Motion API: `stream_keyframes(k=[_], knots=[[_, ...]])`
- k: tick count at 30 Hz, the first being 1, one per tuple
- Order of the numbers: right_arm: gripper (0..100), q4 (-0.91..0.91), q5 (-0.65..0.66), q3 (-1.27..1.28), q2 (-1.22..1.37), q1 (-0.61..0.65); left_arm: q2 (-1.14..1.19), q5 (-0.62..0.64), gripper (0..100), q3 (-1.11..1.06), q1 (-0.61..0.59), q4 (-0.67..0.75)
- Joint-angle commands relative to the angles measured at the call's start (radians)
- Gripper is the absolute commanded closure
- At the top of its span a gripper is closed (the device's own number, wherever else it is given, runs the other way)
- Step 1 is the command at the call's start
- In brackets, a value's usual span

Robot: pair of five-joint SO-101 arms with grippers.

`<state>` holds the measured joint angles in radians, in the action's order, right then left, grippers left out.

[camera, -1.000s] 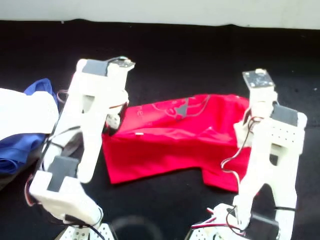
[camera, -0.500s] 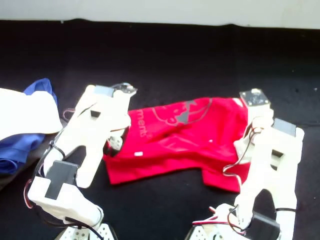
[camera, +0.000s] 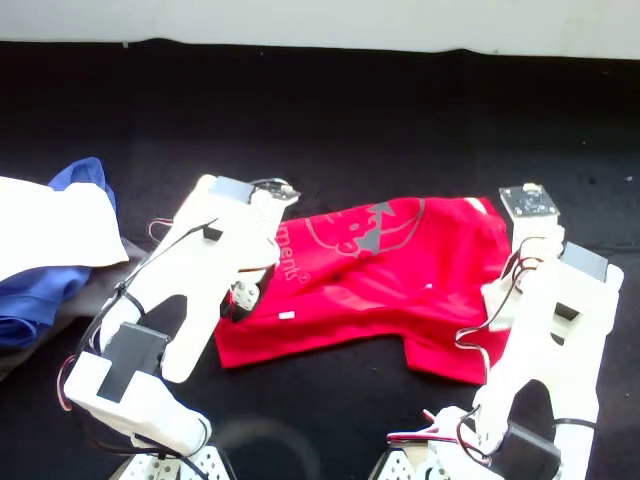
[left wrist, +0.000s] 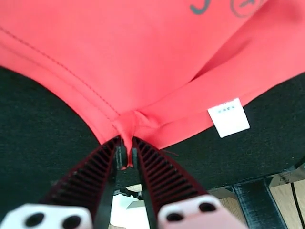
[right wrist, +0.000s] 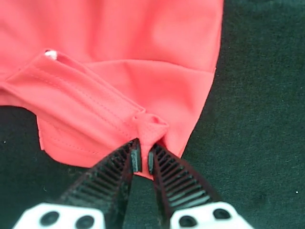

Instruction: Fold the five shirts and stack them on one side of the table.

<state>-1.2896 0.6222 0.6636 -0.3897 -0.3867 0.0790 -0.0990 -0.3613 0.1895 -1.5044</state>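
Pinching red shirt [camera: 400, 290] hem: L pincer [left wrist: 125, 151], R pincer [right wrist: 142, 155] both clamped; white tag [left wrist: 228, 117] (print illegible), grey graphic [camera: 366, 229].

arms [camera: 190, 300]: white shells, dark servo blocks | cables [camera: 418, 436]: red, black, white | fingers [left wrist: 157, 171]: black, ribbed

A robotics test bench, by its fittings: the white left arm [camera: 180, 300] and right arm [camera: 545, 340] trail bare wiring over a worktop [camera: 400, 120] draped in black cloth. A plain pale wall [camera: 350, 20] runs along the far edge.
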Motion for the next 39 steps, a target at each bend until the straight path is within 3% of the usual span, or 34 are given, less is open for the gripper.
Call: stream_keyframes(k=[1, 5, 12, 16, 21, 25, 34, 37, 39], knots=[[99.3, -0.039, 0.06, -0.041, -0.035, -0.012, -0.051, 0.002, 94, 0.005, 0.002, -0.028], [99.3, -0.054, 0.075, -0.044, -0.035, -0.016, -0.051, -0.011, 84, 0.038, -0.044, -0.08], [99.3, -0.051, 0.075, -0.044, -0.035, -0.013, -0.045, -0.057, 83, 0.274, -0.194, -0.17], [98.5, -0.056, 0.075, -0.045, -0.036, -0.018, -0.024, -0.054, 83, 0.311, -0.225, -0.133], [85.4, -0.107, 0.077, -0.047, -0.036, -0.012, 0.091, -0.051, 83, 0.266, -0.216, -0.014], [85.1, -0.124, 0.075, -0.081, -0.036, -0.015, 0.182, -0.049, 83, 0.286, -0.216, 0.025], [85.1, -0.369, 0.066, -0.478, -0.035, -0.013, 0.338, -0.025, 83, 0.484, -0.213, 0.043], [91.3, -0.271, -0.048, -0.506, -0.012, 0.039, 0.401, 0.043, 84, 0.558, -0.209, 0.041], [99.8, -0.183, -0.129, -0.479, 0.027, 0.111, 0.452, 0.066, 93, 0.611, -0.197, 0.041]])
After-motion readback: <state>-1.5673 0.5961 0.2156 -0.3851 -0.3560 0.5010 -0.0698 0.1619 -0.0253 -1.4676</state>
